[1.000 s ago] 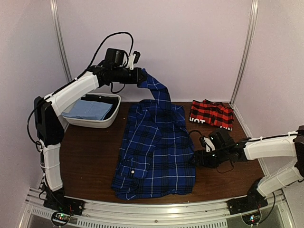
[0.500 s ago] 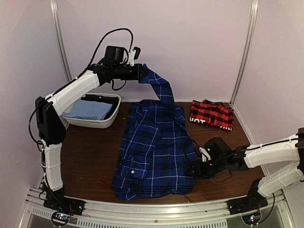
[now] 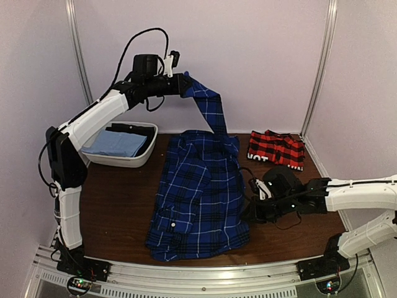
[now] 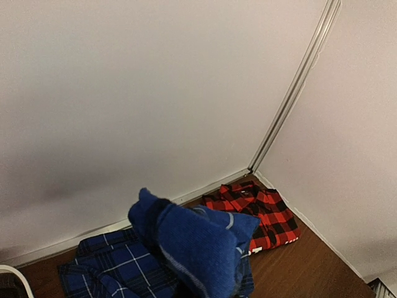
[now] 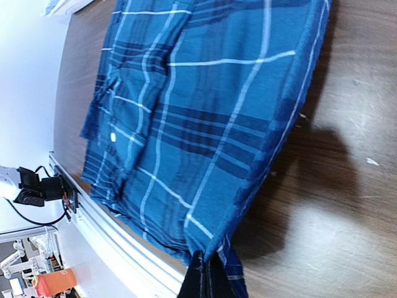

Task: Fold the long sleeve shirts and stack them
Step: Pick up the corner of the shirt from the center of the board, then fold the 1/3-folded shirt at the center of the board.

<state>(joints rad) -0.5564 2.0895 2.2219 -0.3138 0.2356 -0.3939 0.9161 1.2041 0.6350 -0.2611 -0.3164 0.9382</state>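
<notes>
Blue plaid shirt [image 3: 201, 198] flat at centre of table [image 3: 118, 198]; red check shirt [image 3: 277, 149] bunched at far right corner, apart. Left claw [image 3: 185, 84] fingertips hidden by bunched sleeve [image 3: 208, 108]; claw clamped on sleeve, arm raised high toward back wall. Right claw [image 3: 251, 211] low, arm stretched leftward, pinched closed on shirt's right edge. Bare table right of shirt; white tub [image 3: 133, 160] at left.

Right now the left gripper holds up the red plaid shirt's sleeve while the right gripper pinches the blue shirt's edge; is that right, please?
Not quite: the top view shows the left gripper holding up the blue shirt's sleeve; the right gripper does pinch its edge.
</notes>
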